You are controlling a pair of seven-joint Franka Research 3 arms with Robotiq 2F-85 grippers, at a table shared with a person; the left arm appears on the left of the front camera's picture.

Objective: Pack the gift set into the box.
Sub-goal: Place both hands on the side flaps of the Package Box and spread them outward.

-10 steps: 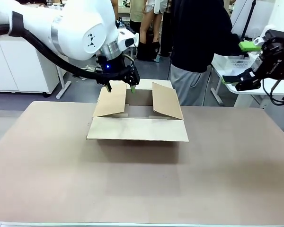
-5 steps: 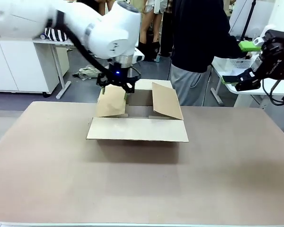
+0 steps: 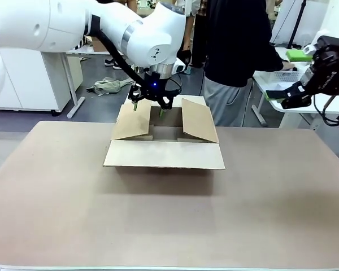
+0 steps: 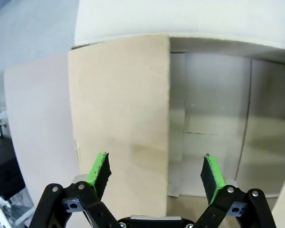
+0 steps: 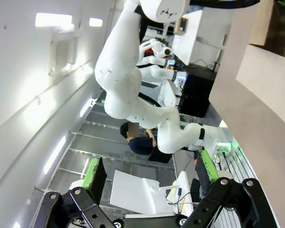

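Four flaps stand on the large brown corrugated cardboard carton [image 3: 164, 153], which sits toward the far side of the wide brown table [image 3: 158, 226] with its inside bare. The near flap lies flat toward the robot, and the two side flaps lean inward, partly over the opening. The left gripper [image 3: 148, 108] hangs over the top edge of the carton's left side flap, pointing down. In the left wrist view its green-padded fingers [image 4: 99, 166] are spread wide with nothing between them, one over the flap and the other over the open interior. The right gripper [image 5: 150, 167] is held up off the table at the right edge of the front view, its jaws also apart and holding nothing. Just beyond it, on a white side table, sits the white perforated plastic basket [image 3: 282, 75] — well apart from the carton, its contents too small to make out. A person in a dark top and grey trousers stands at the far side, one hand [image 3: 287, 68] reaching to the basket's rim.
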